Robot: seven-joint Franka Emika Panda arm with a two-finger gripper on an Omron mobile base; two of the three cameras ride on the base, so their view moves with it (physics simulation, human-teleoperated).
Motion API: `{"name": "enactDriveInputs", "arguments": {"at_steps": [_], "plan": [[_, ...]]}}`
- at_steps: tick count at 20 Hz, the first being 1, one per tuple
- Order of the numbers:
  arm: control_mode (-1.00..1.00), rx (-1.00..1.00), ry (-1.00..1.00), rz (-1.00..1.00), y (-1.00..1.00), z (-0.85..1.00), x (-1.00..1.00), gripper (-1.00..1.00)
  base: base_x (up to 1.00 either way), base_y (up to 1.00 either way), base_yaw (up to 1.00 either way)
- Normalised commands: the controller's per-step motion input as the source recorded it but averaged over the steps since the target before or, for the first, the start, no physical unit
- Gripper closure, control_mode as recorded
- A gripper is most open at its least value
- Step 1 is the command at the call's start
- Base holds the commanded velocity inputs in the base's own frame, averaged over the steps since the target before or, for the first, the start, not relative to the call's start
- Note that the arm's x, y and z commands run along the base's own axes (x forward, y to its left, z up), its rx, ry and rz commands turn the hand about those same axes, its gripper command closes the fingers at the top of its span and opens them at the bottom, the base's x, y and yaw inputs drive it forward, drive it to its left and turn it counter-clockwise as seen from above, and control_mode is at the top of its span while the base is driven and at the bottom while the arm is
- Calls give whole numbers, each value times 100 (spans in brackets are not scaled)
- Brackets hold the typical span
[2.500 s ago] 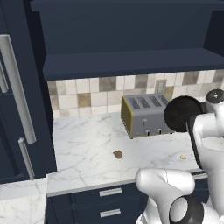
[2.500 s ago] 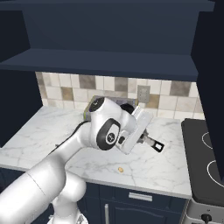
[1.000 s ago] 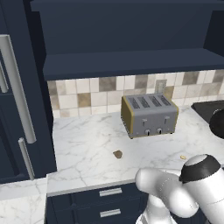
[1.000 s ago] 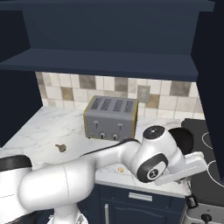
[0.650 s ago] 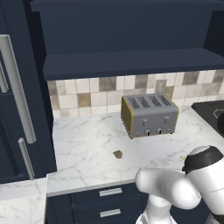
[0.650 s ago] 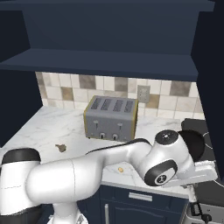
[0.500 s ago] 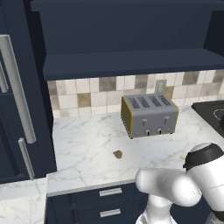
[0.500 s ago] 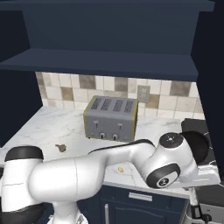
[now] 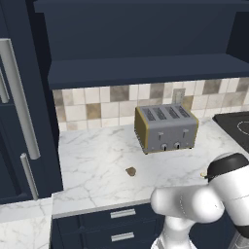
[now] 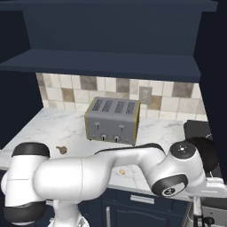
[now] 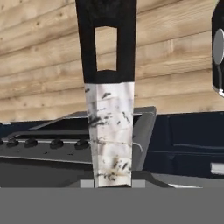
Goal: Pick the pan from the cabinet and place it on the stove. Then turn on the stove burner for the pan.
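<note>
In the hand view the pan's long handle (image 11: pixel 109 131) runs up the middle, silver near me and black with a slot farther out. My gripper (image 11: pixel 113 183) is shut on it. A dark round shape beside my arm's far end looks like the pan's body (image 10: pixel 206 153), above the near edge of the stove (image 10: pixel 195 128). The black cooktop with white rings also lies at the right edge of the view. The open navy cabinet shelf (image 9: pixel 146 68) runs across the top, nothing on it that I can see.
A silver toaster (image 9: pixel 166 127) stands on the marble counter against the tiled wall, and a small brown crumb (image 9: pixel 131 171) lies in front of it. A row of stove knobs (image 11: pixel 43 143) shows on the front panel. Navy drawers (image 9: pixel 116 219) sit under the counter.
My arm has swung farther right and lower with the pan, from in front of the toaster to the stove side. The pan has left the left base view.
</note>
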Motion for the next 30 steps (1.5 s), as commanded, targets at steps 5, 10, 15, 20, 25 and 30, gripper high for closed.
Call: {"name": "enactDriveInputs", "arguments": {"at_steps": [5,10,15,20,25,30], "plan": [[-100,3,-3,-11,0,-17,0,100,0,0,0],[-100,2,-3,-11,0,-28,0,100,0,0,0],[-100,0,-4,-11,0,-35,0,100,0,0,0],[-100,0,-7,-11,6,-43,0,100,0,0,0],[-100,0,-2,-11,0,-20,1,100,0,0,0],[-100,0,0,-14,0,-4,12,100,0,0,0]]}}
